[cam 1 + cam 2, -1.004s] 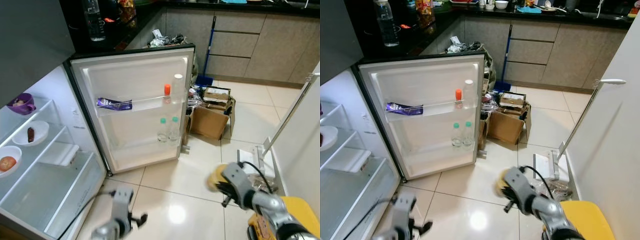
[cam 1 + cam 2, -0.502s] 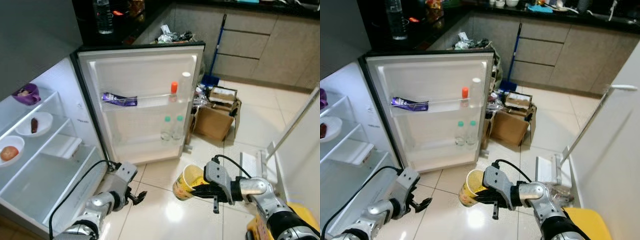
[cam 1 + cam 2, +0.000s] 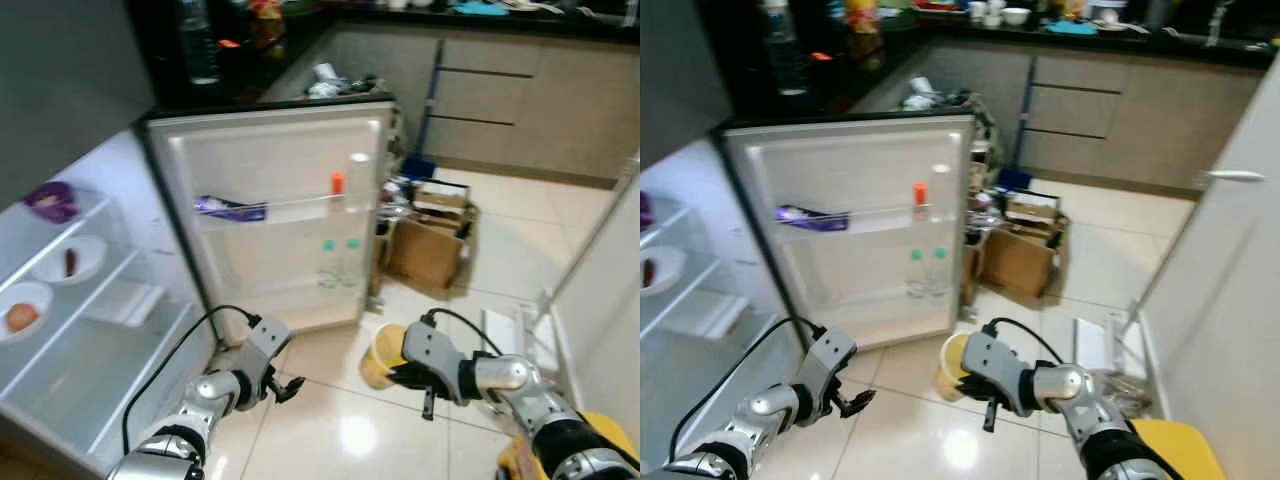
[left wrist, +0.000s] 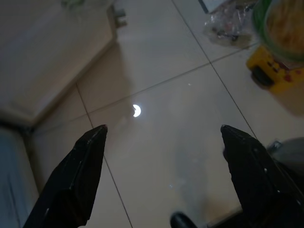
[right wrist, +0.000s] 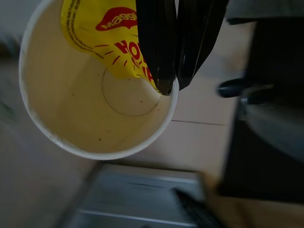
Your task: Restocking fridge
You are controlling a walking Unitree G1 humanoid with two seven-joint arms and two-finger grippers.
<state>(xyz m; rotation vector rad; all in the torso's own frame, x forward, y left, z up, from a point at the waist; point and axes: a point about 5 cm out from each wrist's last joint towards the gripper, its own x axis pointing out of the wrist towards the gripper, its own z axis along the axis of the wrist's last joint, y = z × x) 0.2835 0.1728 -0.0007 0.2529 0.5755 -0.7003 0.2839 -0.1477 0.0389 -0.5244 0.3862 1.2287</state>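
Closest to the camera, the right gripper [image 3: 980, 385] is clamped on the rim of a yellow noodle cup [image 3: 952, 365], its two black fingers [image 5: 164, 42] pressed together over the cup's wall, one inside and one outside; the cup has a yellow wrapper inside it and is held roughly upright in the air above the tiled floor [image 3: 330, 430]. To the robot's left, the left gripper [image 3: 285, 385] hangs low over the same floor with its fingers [image 4: 76, 175] spread wide apart and nothing between them. Beyond both stands the fridge [image 3: 110, 330], its door [image 3: 275, 215] swung fully open. The door's upper rack carries a purple packet [image 3: 230, 208] and an orange-capped bottle [image 3: 337, 185]; the lower rack holds two green-capped bottles [image 3: 338, 262]. On the fridge's inner shelves near the left edge sit a purple bowl [image 3: 50, 200] and white bowls [image 3: 65, 262]. Farther back, cardboard boxes [image 3: 428, 240] lie on the floor beside the door's free edge, before grey cabinets [image 3: 500, 100].
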